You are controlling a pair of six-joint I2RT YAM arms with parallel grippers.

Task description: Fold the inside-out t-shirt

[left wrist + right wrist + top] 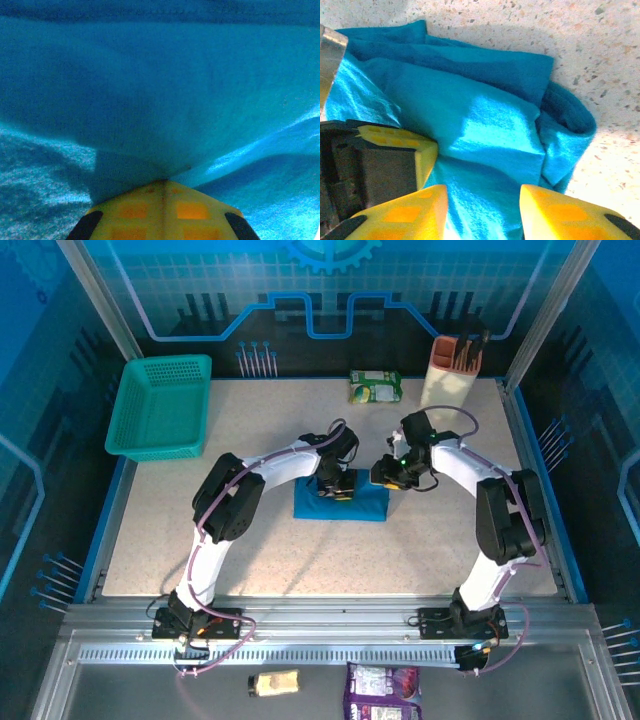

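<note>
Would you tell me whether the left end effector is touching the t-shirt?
Touching. The left wrist view shows the t-shirt puckering into the tip of the shut left end effector.

This is my robot lab booth. My left arm and right arm, 2 in all, are bolted to a metal rail at the near edge of a speckled table. Blue walls with a gear picture stand around it, held by metal posts. A teal basket and a snack packet sit at the back.
</note>
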